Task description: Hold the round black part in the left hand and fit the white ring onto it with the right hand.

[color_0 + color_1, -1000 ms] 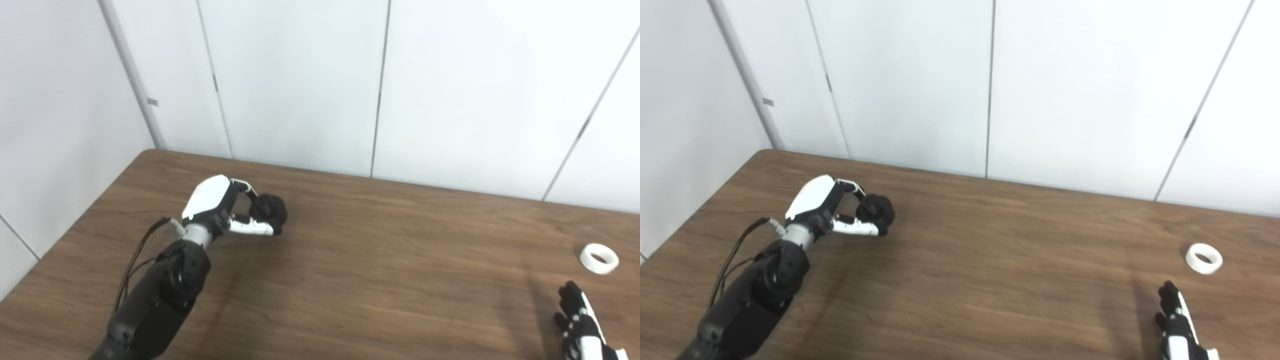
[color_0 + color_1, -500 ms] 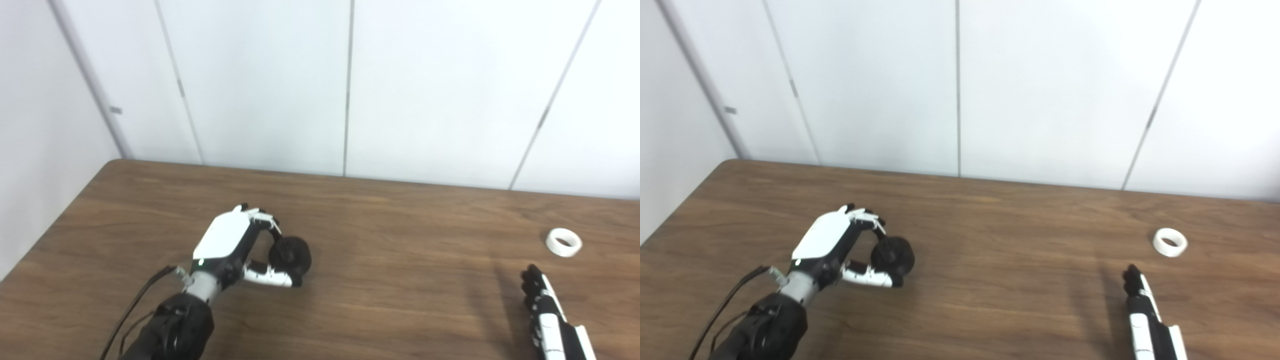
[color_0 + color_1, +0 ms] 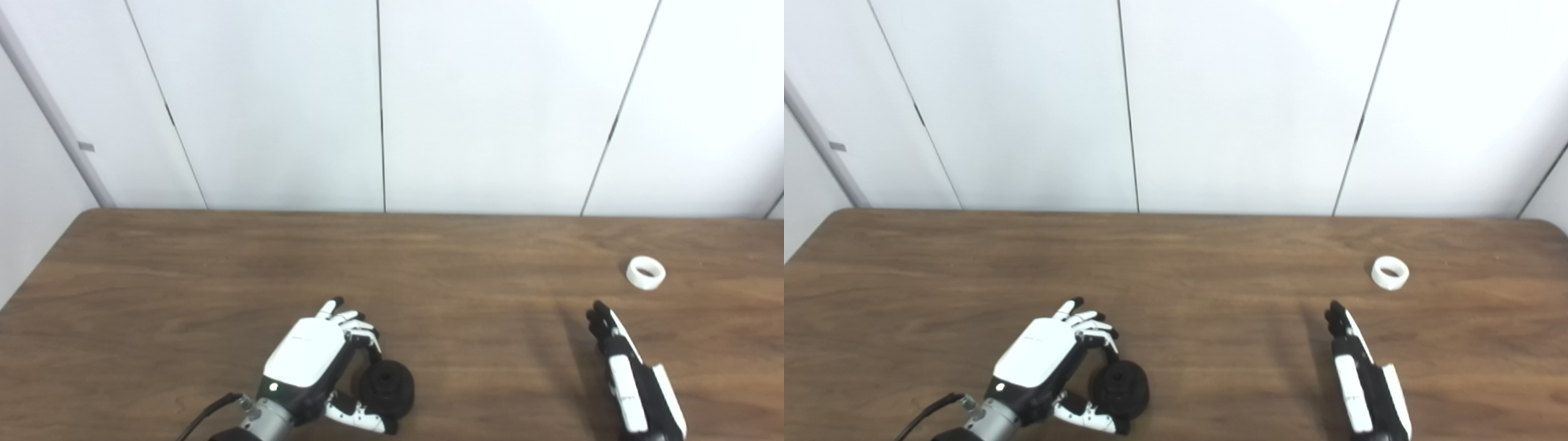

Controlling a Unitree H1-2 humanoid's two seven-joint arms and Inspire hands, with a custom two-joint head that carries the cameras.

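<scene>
My left hand [image 3: 309,367] curls around the round black plastic part [image 3: 386,388], thumb beneath. My right hand [image 3: 634,380] lies flat, fingers straight, empty; the small white ring [image 3: 645,273] sits just beyond its fingertips.

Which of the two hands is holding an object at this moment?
The left hand: its fingers and thumb close around the round black part. The right hand is flat, open and empty, short of the white ring.
</scene>
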